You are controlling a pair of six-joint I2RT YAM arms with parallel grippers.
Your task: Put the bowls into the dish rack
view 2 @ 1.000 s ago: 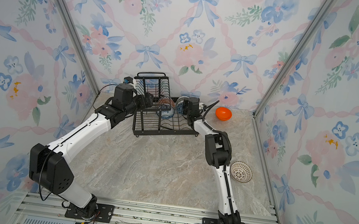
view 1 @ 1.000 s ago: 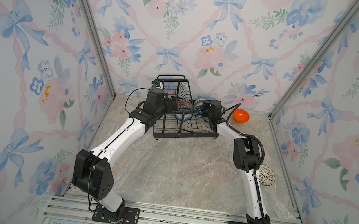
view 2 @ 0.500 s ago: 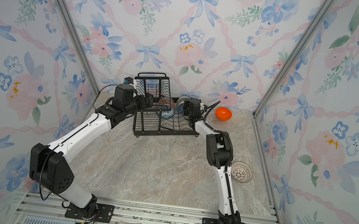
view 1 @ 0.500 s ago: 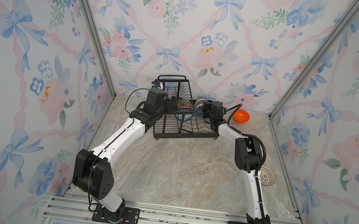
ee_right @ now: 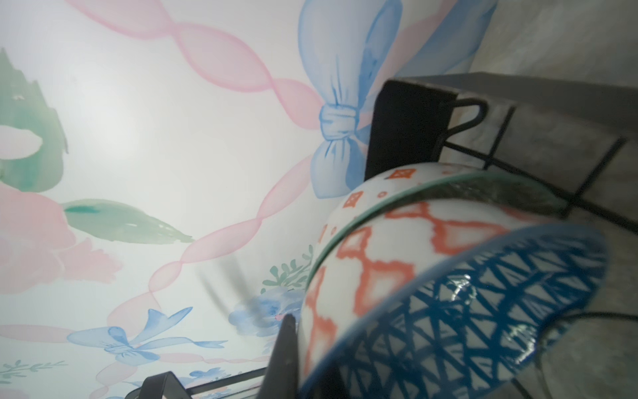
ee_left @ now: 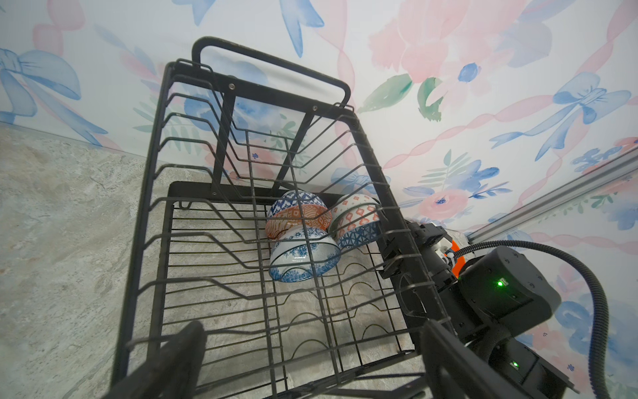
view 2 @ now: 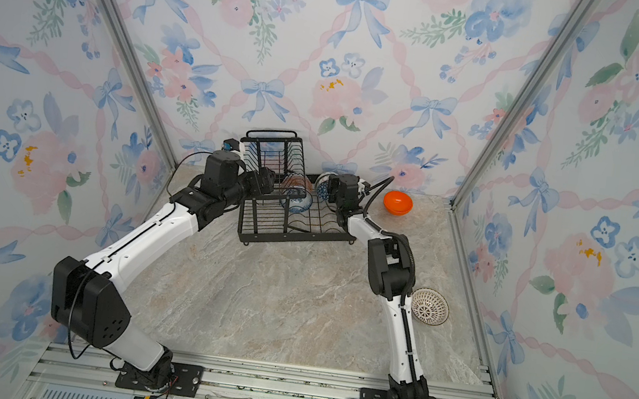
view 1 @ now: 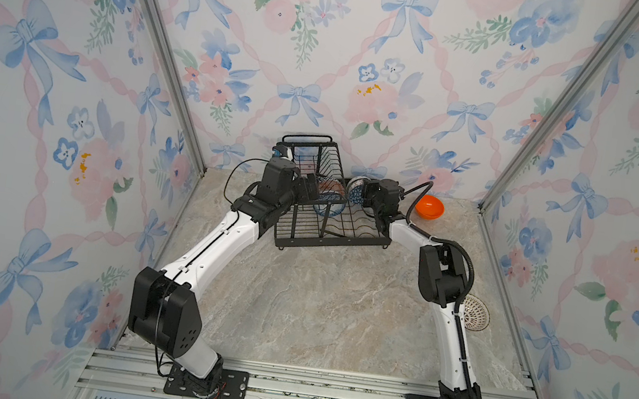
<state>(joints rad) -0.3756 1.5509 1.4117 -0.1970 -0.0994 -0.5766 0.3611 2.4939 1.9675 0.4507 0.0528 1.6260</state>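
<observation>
Dish rack (view 1: 324,244), left gripper (ee_left: 310,326) spread wide at its left end, right gripper (view 1: 363,198) clamped on orange-white bowl (ee_left: 355,221) at its right end

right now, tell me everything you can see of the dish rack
The dish rack is black metal wire in two tiers. It has a wide flat base with wavy dividers and a narrower raised basket on its left side, topped by a handle. It stands upright on the marbled tabletop, close to the back wall. Four patterned bowls lie tipped on their sides in the base.
</observation>
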